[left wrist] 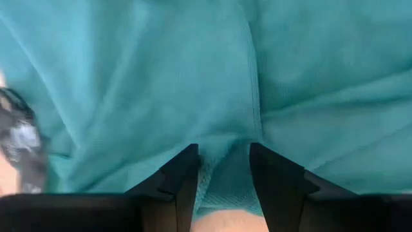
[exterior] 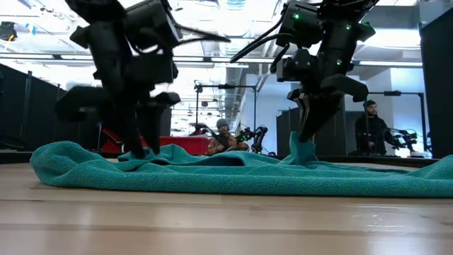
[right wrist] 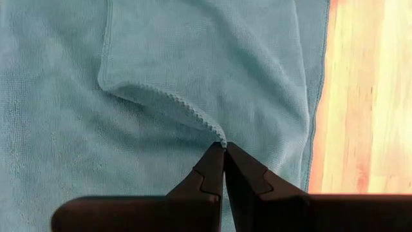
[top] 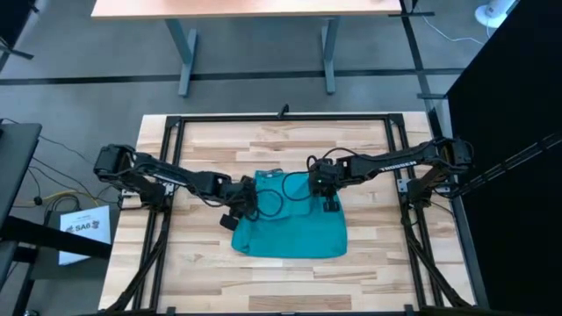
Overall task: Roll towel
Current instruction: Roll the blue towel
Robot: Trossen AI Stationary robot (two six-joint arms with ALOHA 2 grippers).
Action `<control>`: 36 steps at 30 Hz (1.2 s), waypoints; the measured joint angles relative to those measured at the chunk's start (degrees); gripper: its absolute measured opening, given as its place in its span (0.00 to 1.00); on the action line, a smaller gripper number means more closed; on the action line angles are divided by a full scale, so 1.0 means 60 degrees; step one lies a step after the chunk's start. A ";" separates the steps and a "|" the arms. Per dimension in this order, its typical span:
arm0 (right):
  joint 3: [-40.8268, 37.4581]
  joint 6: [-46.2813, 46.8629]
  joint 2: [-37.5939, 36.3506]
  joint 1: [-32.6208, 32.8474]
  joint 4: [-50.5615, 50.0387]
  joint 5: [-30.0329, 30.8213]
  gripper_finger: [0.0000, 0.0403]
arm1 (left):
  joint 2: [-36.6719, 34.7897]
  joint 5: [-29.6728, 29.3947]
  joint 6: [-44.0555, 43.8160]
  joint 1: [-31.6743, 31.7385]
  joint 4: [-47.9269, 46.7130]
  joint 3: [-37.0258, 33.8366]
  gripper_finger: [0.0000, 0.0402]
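1. The towel (top: 294, 230) lies mid-bench (top: 369, 272), far edge folded over.
2. Right gripper (right wrist: 224, 153) pinches that folded hem; a thin hold may slip.
3. Left gripper (left wrist: 223, 169) stands open astride a fold, holding nothing, so the roll could skew.

A robotics lab: people (exterior: 223, 134) at more robot rigs behind, exposed ceiling ducts (exterior: 226, 49).

Plain teal towel (top: 294, 230), black hands
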 joint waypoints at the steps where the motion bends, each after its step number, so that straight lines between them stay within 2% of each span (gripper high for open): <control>1: 0.0000 0.0000 0.0001 0.0000 -0.0001 0.0000 0.00 | 0.0079 -0.0094 0.0033 0.0000 0.0008 0.0000 0.31; 11: 0.0000 0.0004 0.0001 0.0000 0.0003 0.0000 0.00 | -0.0217 -0.0567 -0.0051 0.0292 0.0394 0.0002 0.31; 27: 0.0000 0.0036 0.0001 0.0000 0.0068 0.0000 0.00 | -0.0217 -0.0340 0.0384 0.0468 0.0403 -0.0041 0.31; 30: 0.0000 0.0033 0.0001 0.0000 0.0069 0.0000 0.00 | -0.0180 -0.0466 0.0669 0.0470 0.0308 -0.0062 0.26; 32: 0.0000 0.0036 0.0001 0.0000 0.0072 0.0000 0.00 | -0.0145 -0.0736 0.0696 0.0406 0.0093 -0.0062 0.19; 36: 0.0000 0.0036 0.0001 0.0000 0.0072 0.0000 0.00 | 0.0111 -0.0616 0.0513 0.0397 0.0033 -0.0062 0.03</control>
